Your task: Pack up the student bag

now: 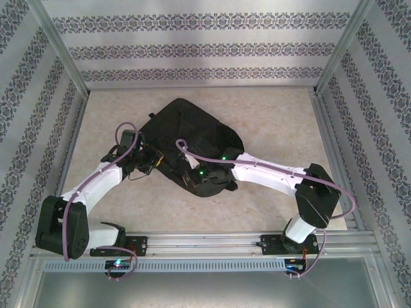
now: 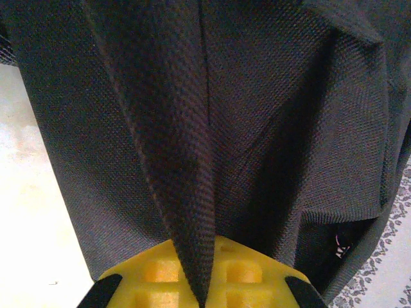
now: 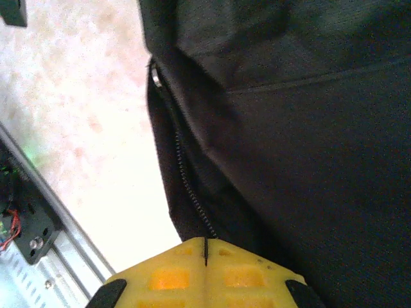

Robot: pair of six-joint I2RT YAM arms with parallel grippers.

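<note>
Student bag (image 1: 192, 125), frame centre: left gripper (image 2: 204, 296) pinches a fabric fold (image 2: 183, 192), right gripper (image 3: 205, 255) is empty above the zipper edge (image 3: 186, 183), likely to spread the opening.

Both wrist views crop the student bag (image 2: 270, 128); overhead, the arms (image 1: 263, 172) cover what looks like its near edge.

bag (image 1: 192, 125) black, woven | table (image 1: 276, 122) beige, marbled | walls (image 1: 205, 45) white, grey floral bands | arms (image 1: 266, 174) white, black joints | cables (image 1: 199, 154) lilac
</note>
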